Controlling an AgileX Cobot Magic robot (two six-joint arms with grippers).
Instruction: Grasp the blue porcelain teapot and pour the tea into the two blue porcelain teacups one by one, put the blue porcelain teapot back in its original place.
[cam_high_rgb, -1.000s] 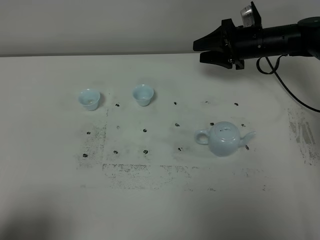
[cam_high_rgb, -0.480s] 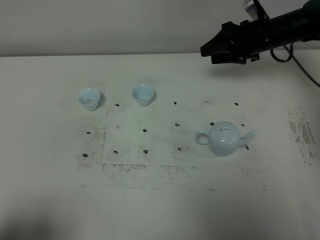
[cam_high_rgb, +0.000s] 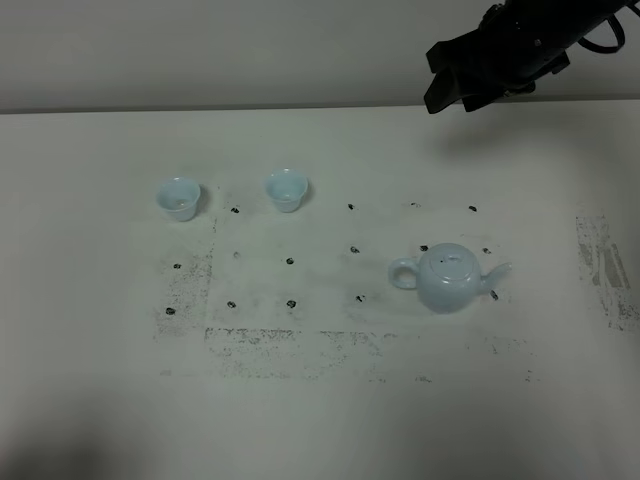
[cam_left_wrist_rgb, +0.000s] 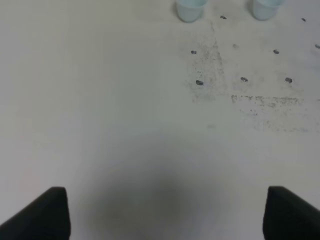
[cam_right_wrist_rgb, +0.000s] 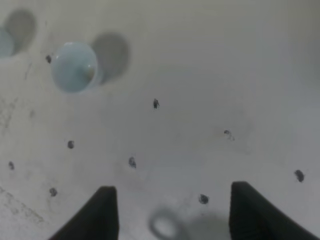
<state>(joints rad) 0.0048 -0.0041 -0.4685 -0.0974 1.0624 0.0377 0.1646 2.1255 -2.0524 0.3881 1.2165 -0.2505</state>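
place: lab-style test bench | scuffed white table (cam_high_rgb: 100, 400) with grid of black dots (cam_high_rgb: 290, 261) | bare wall (cam_high_rgb: 200, 50)

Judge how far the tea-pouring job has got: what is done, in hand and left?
Done: nothing evident; the round pale blue porcelain teapot stands ungrasped on the white table. In hand: the open, empty right gripper hangs above the table's far side. Left: grasping, pouring into both small pale blue flared porcelain teacups, returning the teapot.

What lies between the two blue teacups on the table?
No object: only table with one small dark mark, in the exterior high view.
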